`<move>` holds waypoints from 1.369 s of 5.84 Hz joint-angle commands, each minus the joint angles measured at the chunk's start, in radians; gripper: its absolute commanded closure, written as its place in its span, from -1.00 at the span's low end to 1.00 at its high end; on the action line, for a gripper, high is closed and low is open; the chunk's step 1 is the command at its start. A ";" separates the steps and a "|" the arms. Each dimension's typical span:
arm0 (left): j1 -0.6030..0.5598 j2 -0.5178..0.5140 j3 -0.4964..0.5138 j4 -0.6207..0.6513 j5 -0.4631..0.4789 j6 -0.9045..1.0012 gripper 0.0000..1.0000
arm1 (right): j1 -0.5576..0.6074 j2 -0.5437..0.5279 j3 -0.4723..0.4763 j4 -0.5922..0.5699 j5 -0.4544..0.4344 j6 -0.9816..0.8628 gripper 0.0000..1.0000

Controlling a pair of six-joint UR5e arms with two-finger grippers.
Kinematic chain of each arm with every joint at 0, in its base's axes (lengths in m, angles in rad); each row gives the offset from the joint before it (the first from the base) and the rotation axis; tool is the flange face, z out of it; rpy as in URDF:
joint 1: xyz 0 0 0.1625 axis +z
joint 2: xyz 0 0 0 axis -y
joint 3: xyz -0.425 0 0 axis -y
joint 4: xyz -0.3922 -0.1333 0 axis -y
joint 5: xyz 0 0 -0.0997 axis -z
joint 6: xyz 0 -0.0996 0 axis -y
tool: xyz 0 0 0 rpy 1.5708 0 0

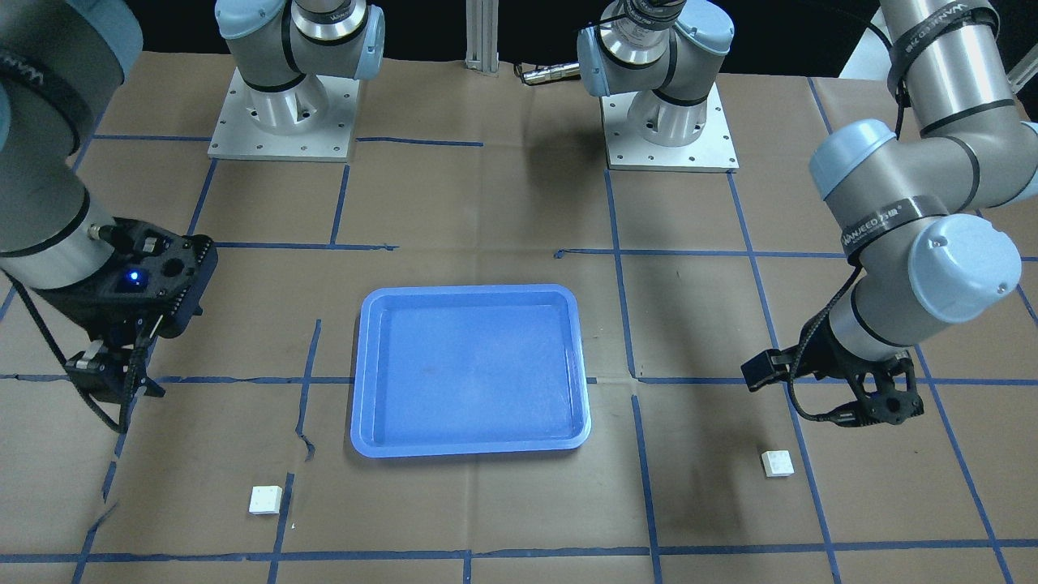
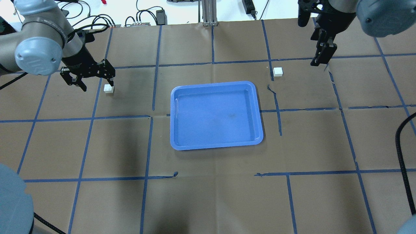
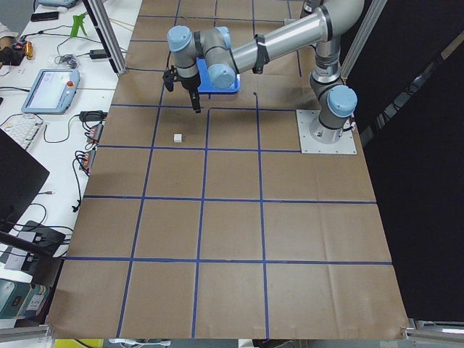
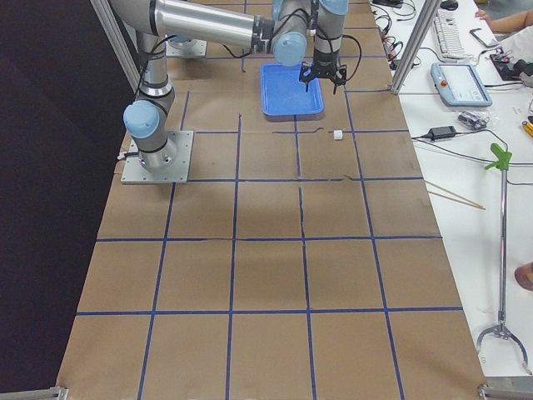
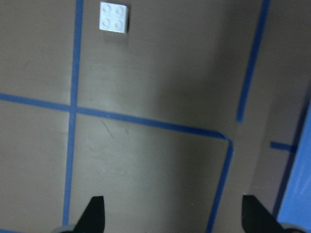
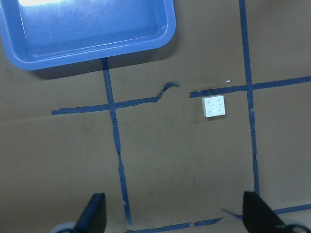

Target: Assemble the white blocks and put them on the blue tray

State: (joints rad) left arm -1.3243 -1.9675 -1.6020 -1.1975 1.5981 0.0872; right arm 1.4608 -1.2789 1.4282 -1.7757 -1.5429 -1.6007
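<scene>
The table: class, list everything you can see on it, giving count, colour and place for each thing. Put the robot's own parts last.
Blue tray: one, blue, middle of the table, nothing in it.
White blocks: two, white, both on the paper outside the tray and apart; in the overhead view one lies to its left, one beyond its far right corner.
Brown paper: one cover, brown with a blue tape grid, across the table.
Left gripper: one, black, open, holding nothing, near the left-hand block.
Right gripper: one, black, open, holding nothing, above the paper near the other block.
</scene>
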 commanded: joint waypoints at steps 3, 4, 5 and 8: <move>0.008 -0.155 0.007 0.154 0.029 0.118 -0.88 | -0.019 0.255 -0.149 -0.048 0.142 -0.229 -0.99; 0.008 -0.162 0.010 0.164 0.031 0.118 -0.87 | -0.055 0.298 -0.146 -0.053 0.256 -0.229 -0.99; 0.010 -0.195 0.013 0.221 0.036 0.138 -0.87 | -0.092 0.338 -0.144 -0.065 0.332 -0.228 -0.99; 0.010 -0.212 0.010 0.297 0.062 0.240 -0.25 | -0.119 0.389 -0.046 -0.193 0.417 -0.238 -0.99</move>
State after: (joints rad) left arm -1.3147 -2.1775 -1.5940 -0.9112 1.6575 0.2833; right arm 1.3453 -0.9002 1.3433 -1.9051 -1.1407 -1.8341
